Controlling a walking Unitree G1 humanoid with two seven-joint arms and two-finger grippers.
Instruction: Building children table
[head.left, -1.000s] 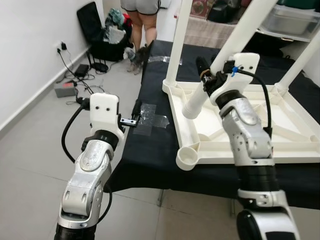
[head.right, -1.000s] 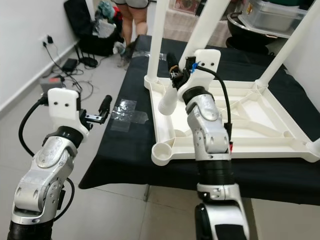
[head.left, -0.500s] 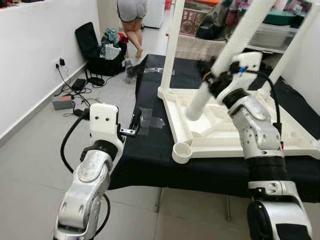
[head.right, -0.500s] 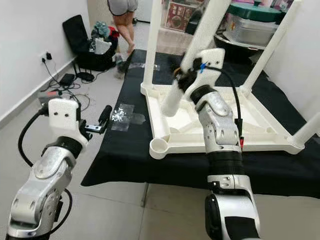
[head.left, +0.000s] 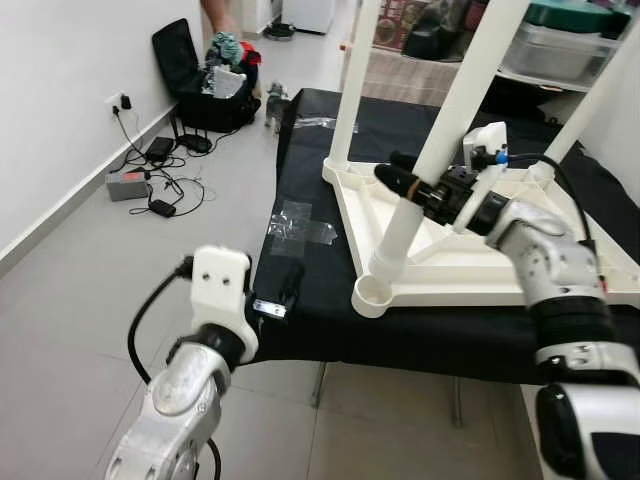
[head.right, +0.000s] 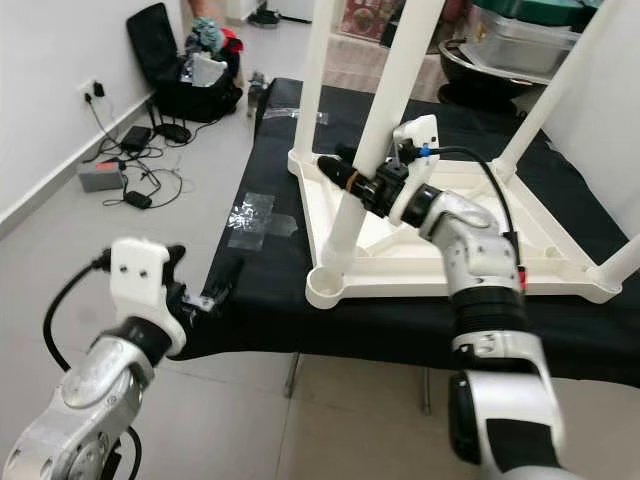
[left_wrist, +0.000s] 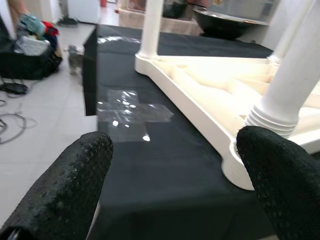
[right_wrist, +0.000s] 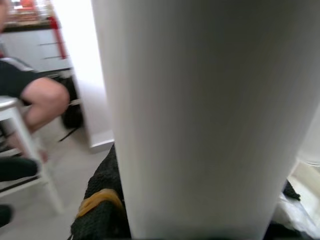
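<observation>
A white children's table lies upside down, its rim (head.left: 345, 215) on a black-covered table (head.left: 310, 300). Three legs stand up from its other corners. My right gripper (head.left: 415, 188) is shut on a fourth white leg (head.left: 445, 110), held tilted. The ribbed lower end (left_wrist: 272, 117) of that leg rests at the front-left corner socket (head.left: 372, 297). In the right wrist view the leg (right_wrist: 200, 115) runs between the black fingers (right_wrist: 100, 210). My left gripper (head.left: 287, 288) hangs open at the black table's front-left edge, with nothing between its fingers (left_wrist: 60, 190).
A patch of clear tape (head.left: 300, 228) sticks to the black cloth left of the white table. On the floor to the left lie cables (head.left: 150, 190) and a black bag (head.left: 195, 75) by the wall. A small dog (head.left: 272, 98) stands there. Bins (head.left: 560, 50) sit behind.
My right gripper has swung the leg down and left, its lower end now at the front-left corner socket. My left arm has dropped to the table's front edge. The camera shifted; the person moved.
</observation>
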